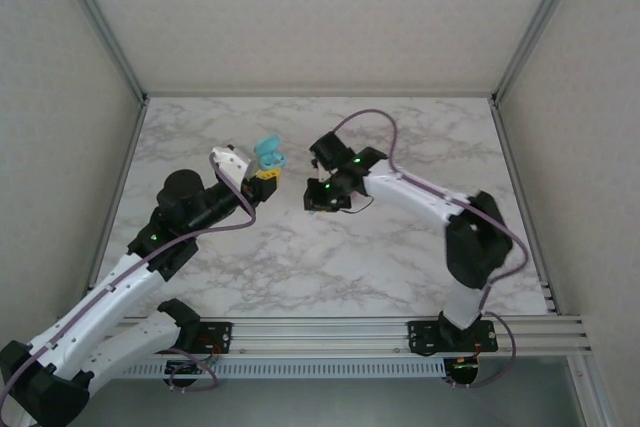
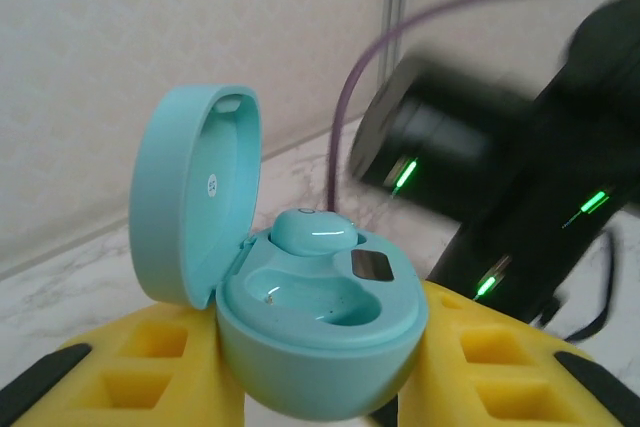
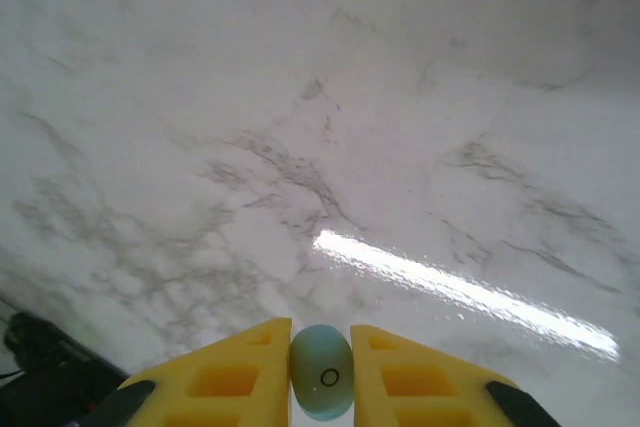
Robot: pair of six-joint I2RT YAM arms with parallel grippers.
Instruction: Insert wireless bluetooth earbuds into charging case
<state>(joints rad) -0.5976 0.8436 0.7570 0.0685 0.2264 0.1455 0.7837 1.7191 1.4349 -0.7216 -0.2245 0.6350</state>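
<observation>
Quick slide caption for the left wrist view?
Open teal case held between yellow fingers; one earbud seated, other slot empty.

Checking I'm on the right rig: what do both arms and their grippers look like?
Left arm and right arm: white links, black joints, a purple cable along each. Small green lights glow on the right arm. Left gripper and right gripper have yellow wedge-shaped fingers with recessed pockets and black outer trim.

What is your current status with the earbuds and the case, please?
Left gripper shut on open teal case; one earbud seated, other slot empty. Right gripper shut on second earbud, above table. Nothing in the way.
</observation>
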